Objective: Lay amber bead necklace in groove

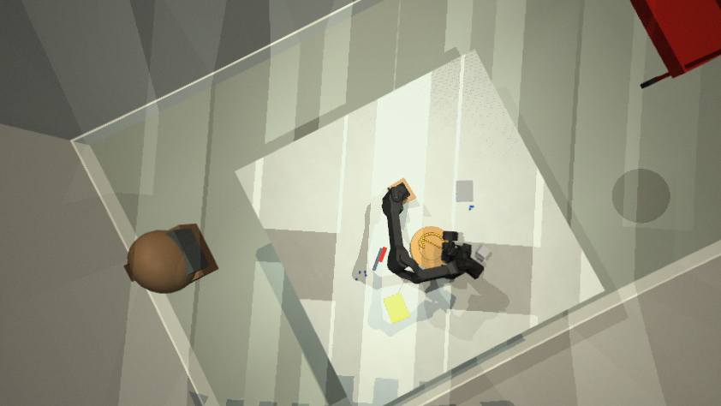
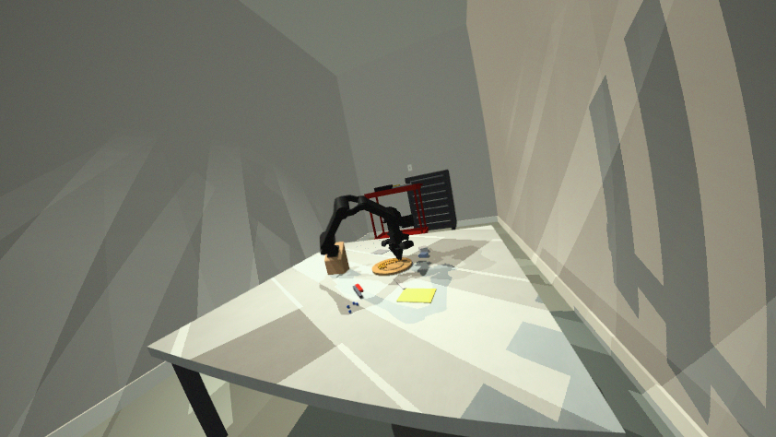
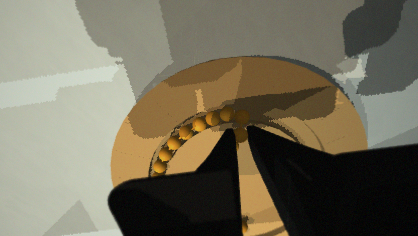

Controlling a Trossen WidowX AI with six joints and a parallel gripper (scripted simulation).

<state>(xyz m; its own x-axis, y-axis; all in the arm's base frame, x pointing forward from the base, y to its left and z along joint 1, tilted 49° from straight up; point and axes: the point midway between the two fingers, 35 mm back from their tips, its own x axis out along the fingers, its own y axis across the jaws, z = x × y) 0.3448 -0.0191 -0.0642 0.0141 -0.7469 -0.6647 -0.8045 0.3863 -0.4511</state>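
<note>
The round bead board (image 1: 418,256) (image 2: 379,271) (image 3: 129,152) is light wood with a ring groove. The amber bead necklace (image 1: 422,242) (image 2: 384,265) (image 3: 173,143) lies on it. In the wrist view its beads follow the groove along the upper left, then the strand turns inward at the top. The groove at the upper right shows no beads. My gripper (image 1: 444,247) (image 2: 399,257) (image 3: 239,133) is low over the board, shut on a bead of the necklace at that turn. My fingers hide much of the lower part of the board; a bead shows between them near the bottom edge.
A yellow pad (image 1: 396,307) (image 2: 416,295) lies in front of the board. A red and grey object (image 1: 382,254) (image 2: 358,289) lies beside the arm. Small blue pieces (image 1: 360,274) (image 2: 352,306) are near it. A small grey block (image 1: 483,252) (image 2: 424,252) stands behind my gripper; a grey square (image 1: 464,191) lies farther off.
</note>
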